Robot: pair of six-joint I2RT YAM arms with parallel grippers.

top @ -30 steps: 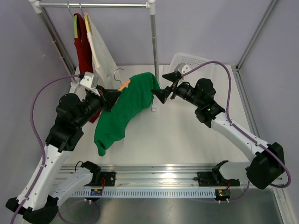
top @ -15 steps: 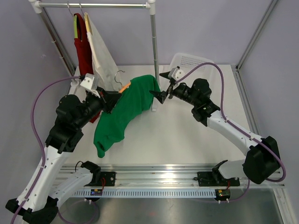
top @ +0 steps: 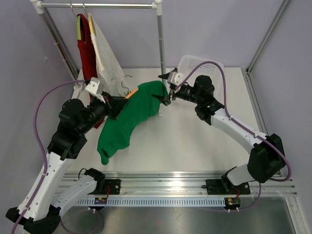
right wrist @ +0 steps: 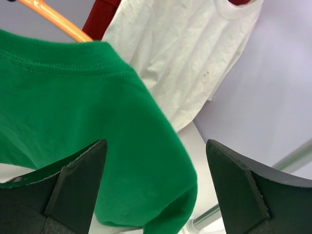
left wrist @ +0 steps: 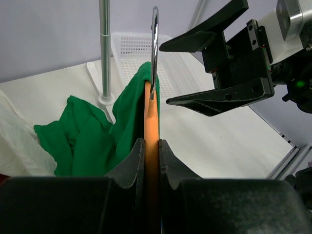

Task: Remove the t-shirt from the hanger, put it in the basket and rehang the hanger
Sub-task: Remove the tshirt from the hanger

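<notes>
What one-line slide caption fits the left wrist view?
Left gripper clamps the orange hanger, green t-shirt draped on it, while the open right gripper hovers beside it.

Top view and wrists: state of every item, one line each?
orange hanger, off the rail, clamped by the left gripper.
left gripper, shut on orange hanger.
green t-shirt, draped on orange hanger, not yet off.
right gripper, open, fingers either side of green t-shirt's edge.
white t-shirt, hanging on rail.
red garment, hanging on rail.
</notes>
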